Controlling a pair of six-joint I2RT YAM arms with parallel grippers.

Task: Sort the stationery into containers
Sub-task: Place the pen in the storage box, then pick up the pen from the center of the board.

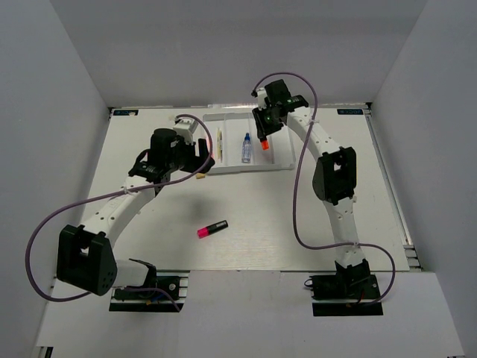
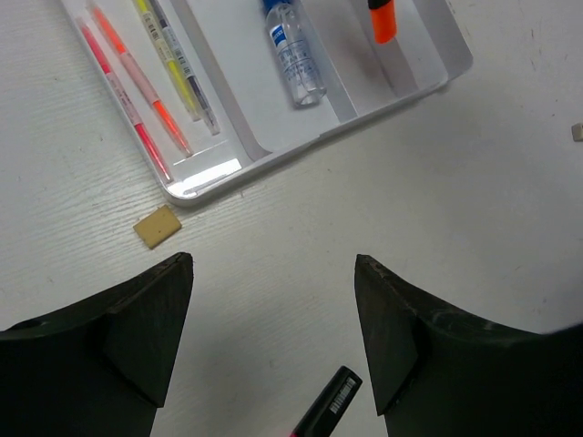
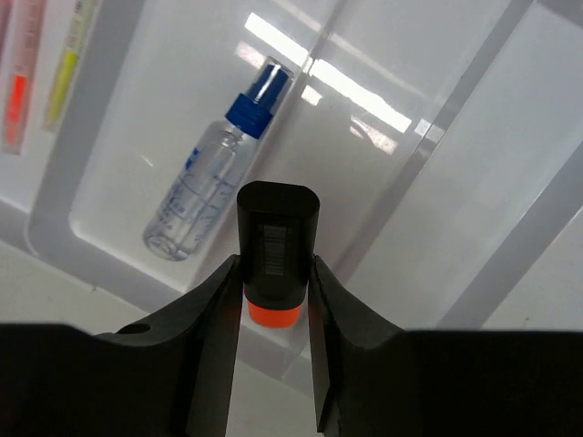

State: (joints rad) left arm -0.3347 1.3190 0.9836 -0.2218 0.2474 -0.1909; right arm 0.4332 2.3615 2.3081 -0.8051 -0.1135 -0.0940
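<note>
Orange-ended highlighter (image 3: 278, 228): clamped between the fingers of the right pincer (image 3: 273, 273), over the white tray (image 1: 283, 165) at 12 o'clock on the surface (image 1: 298, 224). The blue-capped bottle (image 1: 246, 148) lies in the compartment at its 9 o'clock. Thin pens (image 2: 146, 82) occupy the leftmost compartments. Left pincer (image 2: 273, 273): spread wide, holding nothing, above the tray's 7 o'clock corner. A beige eraser (image 2: 158, 227) lies just off that corner. The pink-ended highlighter (image 1: 212, 229) lies at the tray's 6 o'clock, well apart.

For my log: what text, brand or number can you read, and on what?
Nothing legible.
On the clear plastic blue-capped bottle: blue label, blurred.
On the stubby black orange-ended highlighter: barcode-like label, unreadable.
On the thin yellow pen: print, too small.
On the two dark far stickers: too small.
</note>
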